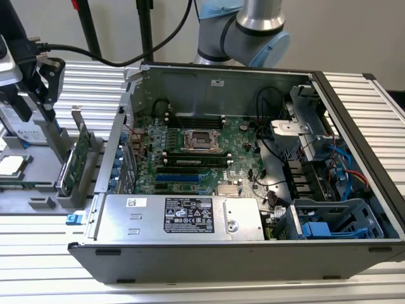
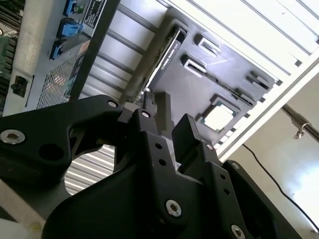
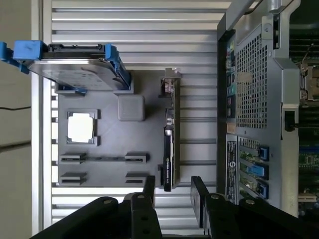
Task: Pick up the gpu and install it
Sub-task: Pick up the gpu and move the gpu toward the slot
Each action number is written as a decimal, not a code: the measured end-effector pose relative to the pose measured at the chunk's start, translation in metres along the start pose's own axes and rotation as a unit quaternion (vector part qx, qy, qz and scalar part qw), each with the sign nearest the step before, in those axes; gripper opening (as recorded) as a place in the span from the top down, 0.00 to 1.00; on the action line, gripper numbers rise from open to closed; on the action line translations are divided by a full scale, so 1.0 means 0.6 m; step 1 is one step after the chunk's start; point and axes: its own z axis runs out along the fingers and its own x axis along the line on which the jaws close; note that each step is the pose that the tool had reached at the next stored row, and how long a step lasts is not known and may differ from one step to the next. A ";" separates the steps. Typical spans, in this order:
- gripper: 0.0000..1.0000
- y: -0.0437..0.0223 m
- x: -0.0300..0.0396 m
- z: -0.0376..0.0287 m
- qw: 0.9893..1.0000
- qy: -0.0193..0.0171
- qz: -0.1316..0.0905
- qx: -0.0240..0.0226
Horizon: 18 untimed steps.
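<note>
The gpu [image 1: 77, 159] is a thin green card with a silver bracket. It stands on edge in a slot of the dark grey holder [image 1: 38, 201], at the exterior view's left beside the open computer case [image 1: 209, 253]. In the first wrist view the gpu [image 3: 168, 144] shows edge-on, and my gripper [image 3: 173, 195] is open with its two black fingers lined up on either side of the card's line, apart from it. The second wrist view shows the fingers [image 2: 149, 122] apart, with the gpu [image 2: 165, 52] beyond them. In the exterior view my gripper [image 1: 43, 85] hangs above the holder.
A hard drive [image 3: 75, 67] in a blue bracket and a CPU chip [image 3: 81, 128] sit on the same holder. Inside the case lie the green motherboard [image 1: 190, 152] with blue slots [image 1: 178, 183], a silver power supply [image 1: 180, 218] and drive cages [image 1: 329, 221]. The table [image 1: 190, 288] is ribbed metal.
</note>
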 end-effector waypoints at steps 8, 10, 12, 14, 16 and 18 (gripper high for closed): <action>0.00 0.000 -0.004 0.004 1.000 0.000 0.000 0.000; 0.00 0.000 -0.005 0.005 1.000 0.000 0.000 0.000; 0.00 0.000 -0.006 0.006 1.000 0.000 0.000 0.000; 0.00 0.000 -0.007 0.007 1.000 0.000 0.000 0.000; 0.00 0.000 -0.007 0.008 1.000 0.000 0.000 0.000; 0.00 0.000 -0.007 0.008 1.000 0.000 0.000 0.000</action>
